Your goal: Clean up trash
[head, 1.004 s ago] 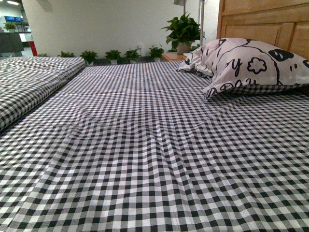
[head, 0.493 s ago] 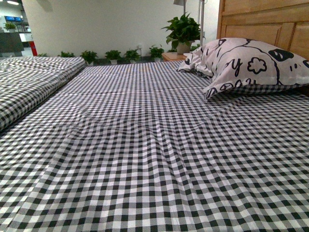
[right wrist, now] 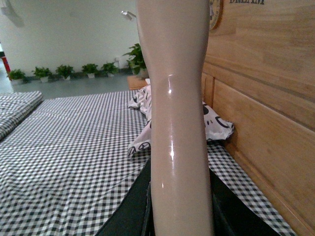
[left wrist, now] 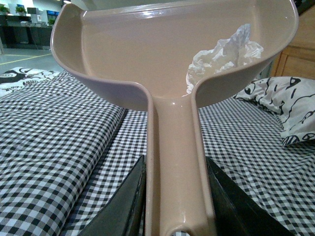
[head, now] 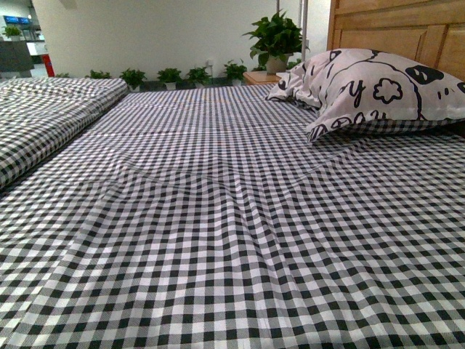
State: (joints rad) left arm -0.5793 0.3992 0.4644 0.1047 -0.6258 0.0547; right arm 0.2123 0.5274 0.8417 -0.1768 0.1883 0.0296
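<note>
Up in the left wrist view, the left gripper (left wrist: 174, 196) is clamped on the handle of a pinkish dustpan (left wrist: 147, 59), dark jaws either side of the handle. The trash (left wrist: 221, 54), a crumpled white paper wad, sits inside the pan at about 2 o'clock, against the side wall. It looks very light, soft and crushable, not slippery but easy to blow or roll out if the pan tips. Best not pinched at all, I'd judge: carry it in the pan, kept level, and tip it out at a bin. No bin shows in any view.

Front view shows neither arm, only the checked bed (head: 218, 240) that serves as the counter, no trash left on it. A patterned pillow (head: 378, 91) lies at 2 o'clock by the wooden headboard (head: 407, 29), potted plants (head: 276, 40) at 12 o'clock.

The right gripper (right wrist: 179, 206) grips a long pinkish handle (right wrist: 177, 98), likely a brush; its head is out of view. The headboard stands close beside it and could catch a swing.
</note>
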